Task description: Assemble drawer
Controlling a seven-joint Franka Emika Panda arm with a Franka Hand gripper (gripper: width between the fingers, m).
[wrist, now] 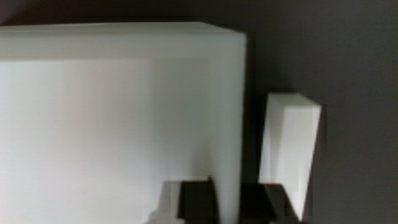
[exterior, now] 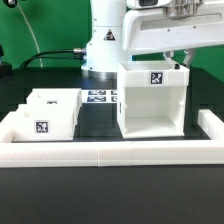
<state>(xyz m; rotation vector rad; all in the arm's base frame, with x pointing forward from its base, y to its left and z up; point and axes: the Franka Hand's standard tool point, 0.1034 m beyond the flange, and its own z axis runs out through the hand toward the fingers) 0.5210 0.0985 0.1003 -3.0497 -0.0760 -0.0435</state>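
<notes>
arm (exterior: 150, 35) poised above drawer box (exterior: 152, 100) | gripper (exterior: 176, 62) at its top rim | pincer: closed on the rim

One box (exterior: 152, 100), two trays (exterior: 44, 118) (all white)

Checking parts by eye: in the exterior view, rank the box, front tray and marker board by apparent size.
Box, largest.
Front tray, second.
Marker board, smallest, but partly hidden and farther back, so unsure.

Tall white hollow box (exterior: 152, 100), upright, open-fronted, tagged; low tagged tray (exterior: 45, 115) apart at the exterior view's left.
</notes>
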